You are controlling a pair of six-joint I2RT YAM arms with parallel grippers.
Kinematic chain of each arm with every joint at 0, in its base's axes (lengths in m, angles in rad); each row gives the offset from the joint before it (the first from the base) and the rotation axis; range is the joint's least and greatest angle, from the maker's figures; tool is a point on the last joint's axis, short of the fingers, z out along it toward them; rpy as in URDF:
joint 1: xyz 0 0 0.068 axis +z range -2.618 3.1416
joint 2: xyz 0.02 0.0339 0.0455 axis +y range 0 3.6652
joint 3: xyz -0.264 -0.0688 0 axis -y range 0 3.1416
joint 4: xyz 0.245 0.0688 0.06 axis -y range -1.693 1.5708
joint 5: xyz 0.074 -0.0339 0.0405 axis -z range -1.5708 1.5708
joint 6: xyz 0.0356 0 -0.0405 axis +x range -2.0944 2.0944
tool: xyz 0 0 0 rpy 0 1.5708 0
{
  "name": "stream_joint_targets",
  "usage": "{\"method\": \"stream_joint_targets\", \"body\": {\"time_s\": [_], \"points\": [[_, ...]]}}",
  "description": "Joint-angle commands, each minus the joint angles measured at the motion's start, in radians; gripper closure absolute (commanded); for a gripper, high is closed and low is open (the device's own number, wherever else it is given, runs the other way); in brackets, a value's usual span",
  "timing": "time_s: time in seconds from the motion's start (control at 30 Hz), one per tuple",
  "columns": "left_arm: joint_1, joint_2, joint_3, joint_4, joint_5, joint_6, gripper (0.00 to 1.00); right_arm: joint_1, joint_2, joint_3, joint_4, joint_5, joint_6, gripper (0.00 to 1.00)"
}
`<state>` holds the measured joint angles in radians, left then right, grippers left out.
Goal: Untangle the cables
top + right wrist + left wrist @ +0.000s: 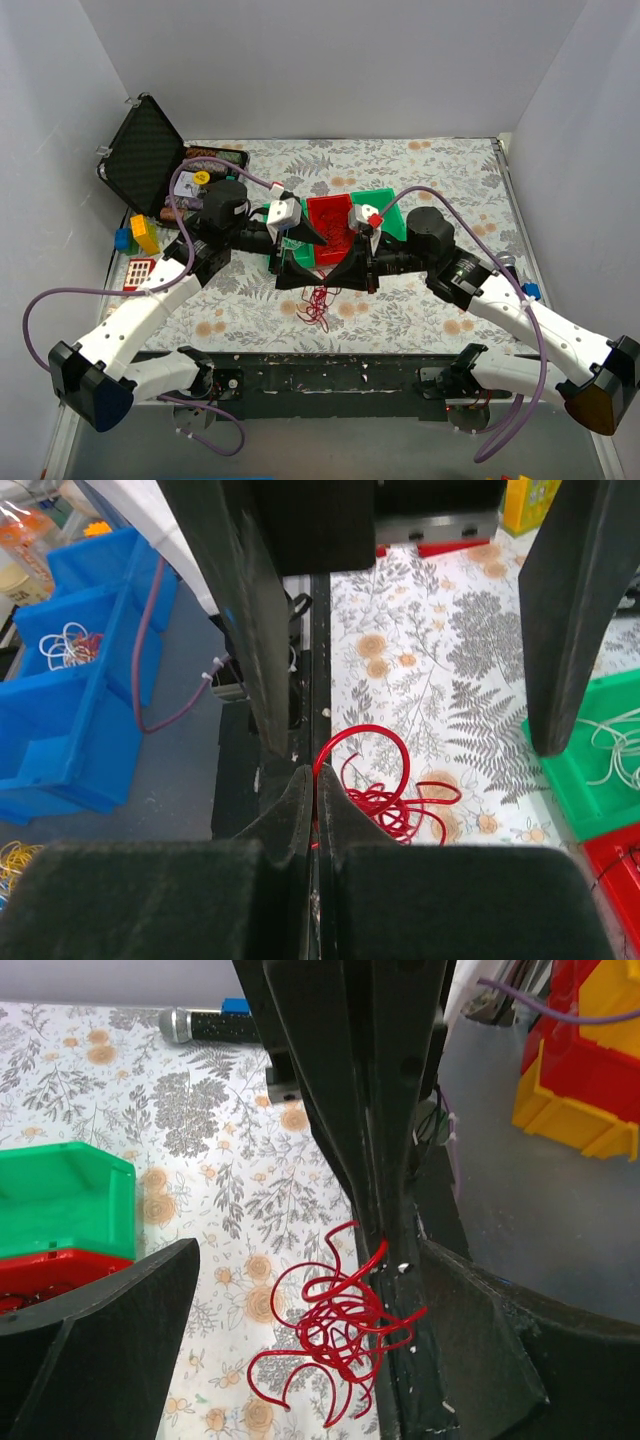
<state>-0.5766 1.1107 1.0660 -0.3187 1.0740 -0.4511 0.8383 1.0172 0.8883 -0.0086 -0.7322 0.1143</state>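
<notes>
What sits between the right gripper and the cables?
Nothing. In the right wrist view the right gripper has its jaws shut directly on a red loop of the cables.

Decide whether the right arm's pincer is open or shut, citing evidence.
Shut: the right pincer shows both fingertips pressed together in its wrist view, pinching a red strand of the cables.

Two arms show, the left arm [150, 310] and the right arm [530, 320]. There is one tangle of cables [318, 303], one red bin [328, 215] and two green bins [392, 205].
</notes>
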Motion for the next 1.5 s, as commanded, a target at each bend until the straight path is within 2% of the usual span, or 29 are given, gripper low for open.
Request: {"method": "stream_joint_targets", "body": {"time_s": [0.0,0.1,0.27,0.37,0.43,0.57,0.97,1.17,1.23,1.3,1.47], "points": [[-0.006,-0.028,-0.038,-0.048,0.007,0.106,0.15,0.002,0.011,0.058,0.082,-0.055,0.025,0.99],[-0.006,-0.031,-0.052,-0.042,0.007,0.121,0.35,0.002,0.017,0.067,0.088,-0.056,0.035,0.99],[-0.006,-0.040,-0.075,-0.020,0.009,0.124,0.51,0.001,0.020,0.083,0.093,-0.047,0.039,0.99],[-0.006,-0.045,-0.089,0.006,0.007,0.109,0.70,0.001,0.026,0.087,0.105,-0.036,0.047,0.99],[-0.006,-0.048,-0.097,0.023,0.007,0.092,0.79,0.001,0.032,0.092,0.120,-0.024,0.051,0.99],[-0.006,-0.058,-0.123,0.059,-0.023,0.052,0.88,0.001,0.060,0.106,0.185,-0.012,0.091,0.99],[-0.006,-0.083,-0.235,0.283,-0.382,-0.124,0.83,0.002,0.172,0.225,0.320,-0.039,0.188,0.99],[-0.008,-0.075,-0.267,0.372,-0.494,-0.202,0.82,0.024,0.195,0.251,0.366,-0.041,0.222,0.99],[-0.006,-0.077,-0.276,0.397,-0.526,-0.225,0.79,0.030,0.198,0.258,0.377,-0.041,0.228,0.99],[-0.006,-0.074,-0.278,0.408,-0.555,-0.247,0.70,0.038,0.198,0.264,0.378,-0.042,0.228,0.99],[-0.006,-0.068,-0.282,0.428,-0.562,-0.297,0.61,0.047,0.192,0.264,0.387,-0.047,0.239,0.99]]}}
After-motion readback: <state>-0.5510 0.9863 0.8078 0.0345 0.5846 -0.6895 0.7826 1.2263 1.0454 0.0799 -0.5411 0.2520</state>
